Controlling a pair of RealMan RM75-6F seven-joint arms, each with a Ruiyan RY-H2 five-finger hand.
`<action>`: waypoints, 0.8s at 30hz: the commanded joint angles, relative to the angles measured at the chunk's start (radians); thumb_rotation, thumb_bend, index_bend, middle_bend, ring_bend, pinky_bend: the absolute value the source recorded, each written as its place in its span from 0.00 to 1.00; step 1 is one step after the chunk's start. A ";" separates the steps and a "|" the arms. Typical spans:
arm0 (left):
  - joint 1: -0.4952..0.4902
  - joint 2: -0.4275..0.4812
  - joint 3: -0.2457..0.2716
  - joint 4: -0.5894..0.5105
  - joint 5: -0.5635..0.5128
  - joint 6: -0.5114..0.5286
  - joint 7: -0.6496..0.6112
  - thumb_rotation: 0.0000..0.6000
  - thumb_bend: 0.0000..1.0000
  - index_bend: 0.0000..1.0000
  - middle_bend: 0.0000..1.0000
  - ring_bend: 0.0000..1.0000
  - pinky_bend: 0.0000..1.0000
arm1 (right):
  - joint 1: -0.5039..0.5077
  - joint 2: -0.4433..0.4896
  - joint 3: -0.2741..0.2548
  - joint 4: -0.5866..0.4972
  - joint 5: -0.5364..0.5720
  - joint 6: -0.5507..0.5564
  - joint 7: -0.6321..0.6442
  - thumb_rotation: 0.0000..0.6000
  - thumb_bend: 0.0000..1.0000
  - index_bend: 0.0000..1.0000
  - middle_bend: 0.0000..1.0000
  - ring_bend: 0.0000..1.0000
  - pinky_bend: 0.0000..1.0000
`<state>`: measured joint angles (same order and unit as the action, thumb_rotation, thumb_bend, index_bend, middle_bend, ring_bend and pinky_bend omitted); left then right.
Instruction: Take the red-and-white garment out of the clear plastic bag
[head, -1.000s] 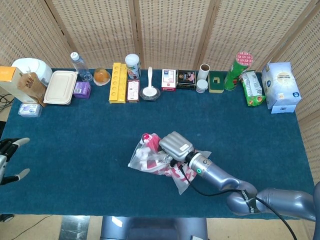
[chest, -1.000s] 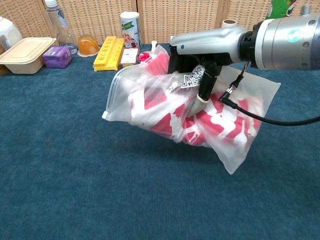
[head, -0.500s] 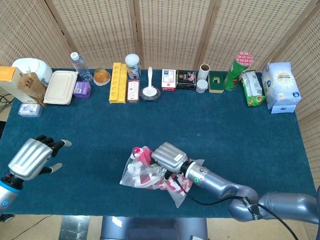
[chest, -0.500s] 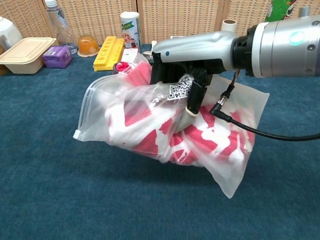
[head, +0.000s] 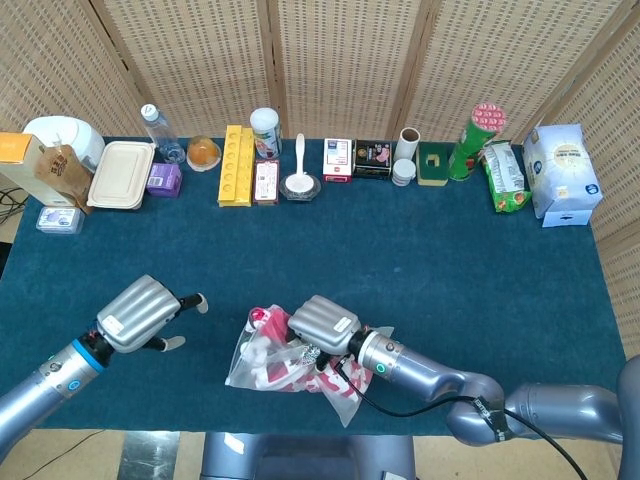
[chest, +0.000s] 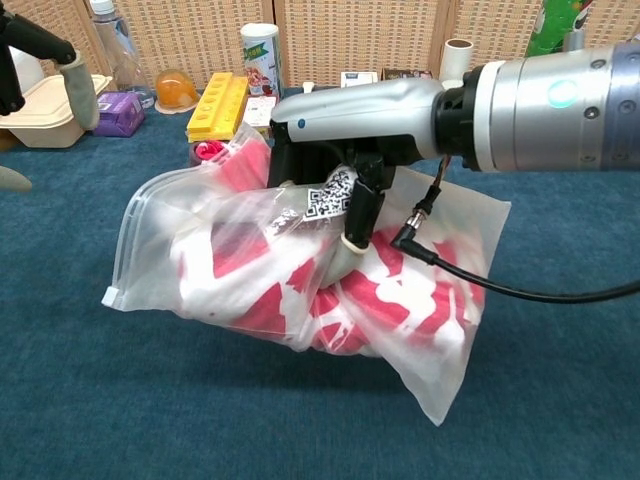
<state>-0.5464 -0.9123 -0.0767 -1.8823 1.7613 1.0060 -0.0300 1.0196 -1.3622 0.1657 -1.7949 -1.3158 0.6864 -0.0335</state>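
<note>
The right hand (head: 322, 324) grips the upper side of the clear plastic bag (chest: 300, 270), fingers (chest: 357, 215) curled down and pressing into the film; in the chest view the bag is gathered under the palm and appears lifted off the blue table cloth (head: 450, 260), with its zip edge (chest: 125, 250) hanging open-side toward the left of the picture. The red-and-white garment (chest: 400, 300) is mostly inside the bag, bunched up, with a red end sticking out of the mouth at the top left (chest: 210, 152). A black cable (chest: 520, 285) runs from the right wrist across the bag's rear corner. The left hand (head: 140, 315) is just left of the bag in the head view, apart from it, holding nothing; its fingers are spread, two light fingertips (chest: 80, 80) showing at the top left edge of the chest view. Whether the bag's lower corner touches the cloth cannot be told. Along the far edge of the table stand a row of items: a water bottle (head: 158, 130), a beige lidded box (head: 121, 174), a yellow tray (head: 236, 165), a white spoon in a dark bowl (head: 300, 178), a green tube can (head: 474, 135) and a white-blue bag (head: 561, 172).
</note>
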 joint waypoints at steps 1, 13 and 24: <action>-0.017 -0.013 0.008 -0.010 0.000 -0.014 -0.013 0.98 0.18 0.41 1.00 0.99 0.96 | 0.005 -0.008 0.002 0.006 0.001 -0.004 0.007 1.00 0.21 0.91 0.92 1.00 1.00; -0.079 -0.039 0.037 -0.011 -0.004 -0.070 -0.112 0.94 0.19 0.41 1.00 0.99 0.96 | 0.022 -0.018 0.016 0.018 0.005 -0.020 0.042 1.00 0.21 0.91 0.92 1.00 1.00; -0.125 -0.093 0.043 0.012 -0.028 -0.091 -0.172 0.93 0.19 0.41 1.00 0.99 0.96 | 0.026 -0.016 0.018 0.018 -0.013 -0.028 0.093 1.00 0.21 0.91 0.92 1.00 1.00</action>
<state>-0.6640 -0.9969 -0.0329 -1.8738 1.7385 0.9183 -0.1907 1.0452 -1.3777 0.1833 -1.7767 -1.3264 0.6583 0.0552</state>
